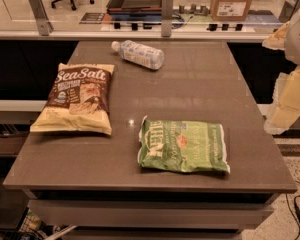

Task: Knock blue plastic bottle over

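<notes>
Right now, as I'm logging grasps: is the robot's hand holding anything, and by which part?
Nothing is held. The hand hangs beyond the grey table's right edge, well apart from the small clear plastic bottle lying on its side.

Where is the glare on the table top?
Camera view: a small bright glint on the table just left of the green bag, with a faint sheen behind it; the end effector, off the table's right edge, looks washed-out pale yellow.

The bottle (138, 54) is lying upper centre on the table (205, 84), salt bag (76, 99) at left, second bag (183, 146) lower centre, hand (285, 104) hanging far right.
</notes>
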You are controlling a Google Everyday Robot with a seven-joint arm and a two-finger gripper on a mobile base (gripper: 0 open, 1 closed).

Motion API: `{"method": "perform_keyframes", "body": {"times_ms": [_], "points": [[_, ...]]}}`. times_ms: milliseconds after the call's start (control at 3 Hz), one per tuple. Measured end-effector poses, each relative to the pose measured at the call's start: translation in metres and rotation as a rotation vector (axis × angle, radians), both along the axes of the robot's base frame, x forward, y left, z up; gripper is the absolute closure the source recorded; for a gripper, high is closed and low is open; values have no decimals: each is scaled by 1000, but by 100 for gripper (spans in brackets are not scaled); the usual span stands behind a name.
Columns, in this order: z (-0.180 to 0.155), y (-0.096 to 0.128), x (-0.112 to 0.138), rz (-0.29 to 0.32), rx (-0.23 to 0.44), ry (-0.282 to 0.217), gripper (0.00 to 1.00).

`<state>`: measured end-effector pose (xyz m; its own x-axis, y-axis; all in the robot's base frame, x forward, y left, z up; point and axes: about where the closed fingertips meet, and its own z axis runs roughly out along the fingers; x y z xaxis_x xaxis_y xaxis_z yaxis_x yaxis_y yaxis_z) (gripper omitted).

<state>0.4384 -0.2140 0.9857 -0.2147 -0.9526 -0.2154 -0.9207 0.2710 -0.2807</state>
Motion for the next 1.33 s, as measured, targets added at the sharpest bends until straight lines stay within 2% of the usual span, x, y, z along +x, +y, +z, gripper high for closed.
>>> {"method": "perform_keyframes", "body": {"times_ms": [333,1000,1333], "points": [[5,8,5,0,5,-9,0],[36,62,43,41,53,-33,0],[45,84,70,7,99,-41,0]]}}
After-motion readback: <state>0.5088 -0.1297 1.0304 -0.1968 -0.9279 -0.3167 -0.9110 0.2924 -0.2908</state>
